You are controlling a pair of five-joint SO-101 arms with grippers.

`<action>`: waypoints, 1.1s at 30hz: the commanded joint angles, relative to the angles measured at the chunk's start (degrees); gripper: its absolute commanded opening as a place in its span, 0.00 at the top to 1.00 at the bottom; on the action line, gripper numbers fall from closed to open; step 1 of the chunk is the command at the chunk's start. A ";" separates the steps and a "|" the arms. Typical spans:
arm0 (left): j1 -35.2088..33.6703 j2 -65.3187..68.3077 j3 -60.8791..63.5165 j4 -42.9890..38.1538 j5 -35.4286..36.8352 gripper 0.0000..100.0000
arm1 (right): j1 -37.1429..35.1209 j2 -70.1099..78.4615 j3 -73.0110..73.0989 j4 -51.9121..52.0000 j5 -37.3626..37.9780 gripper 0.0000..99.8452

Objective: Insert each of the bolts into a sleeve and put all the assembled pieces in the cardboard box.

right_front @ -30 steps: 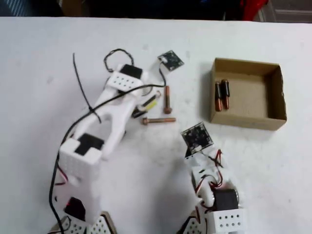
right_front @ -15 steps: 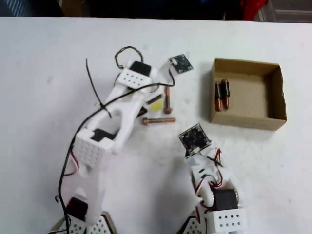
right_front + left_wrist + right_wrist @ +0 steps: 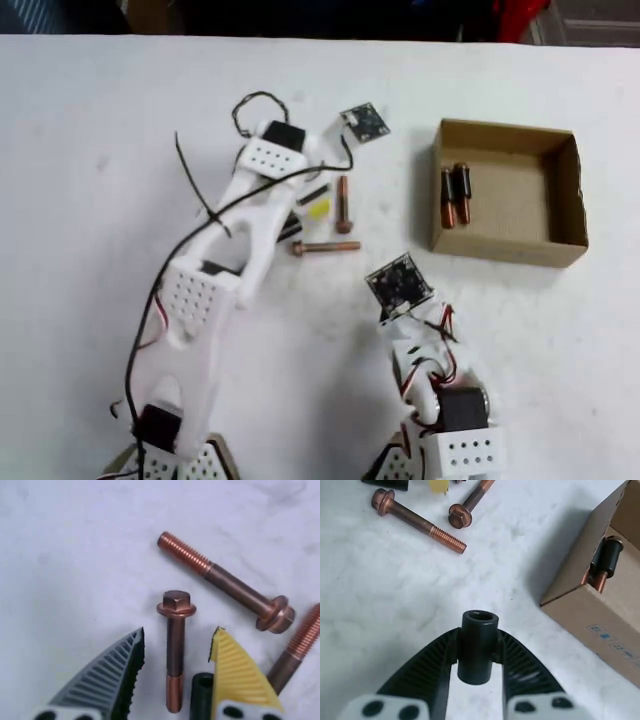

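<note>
My left gripper (image 3: 176, 635) stands open low over the table, its grey and yellow fingers on either side of a copper bolt (image 3: 175, 650). A black sleeve (image 3: 201, 695) lies beside the yellow finger (image 3: 235, 670). A second bolt (image 3: 225, 582) lies just beyond, and a third (image 3: 295, 650) is at the edge. From above, the left gripper (image 3: 315, 201) sits beside two bolts (image 3: 343, 205) (image 3: 325, 246). My right gripper (image 3: 477, 642) is shut on an upright black sleeve (image 3: 477, 625), near the cardboard box (image 3: 560, 240), which holds two assembled pieces (image 3: 455, 195).
The box (image 3: 580, 610) stands at the right of the white table, its near wall close to the right gripper. A black cable (image 3: 190, 175) loops off the left arm. The table's left side and far edge are bare.
The left arm has swung right and away from the table's front, bringing its gripper over the bolts. The right arm has kept nearly still with the sleeve.
</note>
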State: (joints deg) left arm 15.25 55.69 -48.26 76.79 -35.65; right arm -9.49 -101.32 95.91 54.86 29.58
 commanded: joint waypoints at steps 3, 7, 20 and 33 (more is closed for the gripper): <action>-0.66 1.27 -3.34 0.53 -2.46 0.76 | 0.04 -0.66 0.35 -1.36 0.70 0.98; -0.75 2.33 -5.19 0.70 -2.46 0.80 | 0.04 -0.66 0.35 -1.36 0.70 0.98; -0.75 4.97 -6.68 0.79 -2.37 0.92 | 0.04 -0.66 0.44 -1.36 0.79 0.98; -0.75 2.95 -10.81 8.44 -2.02 0.96 | 0.04 -0.66 0.97 -1.63 0.79 0.98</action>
State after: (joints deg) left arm 15.34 61.23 -55.38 81.80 -37.58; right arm -9.49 -101.32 96.35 54.86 29.58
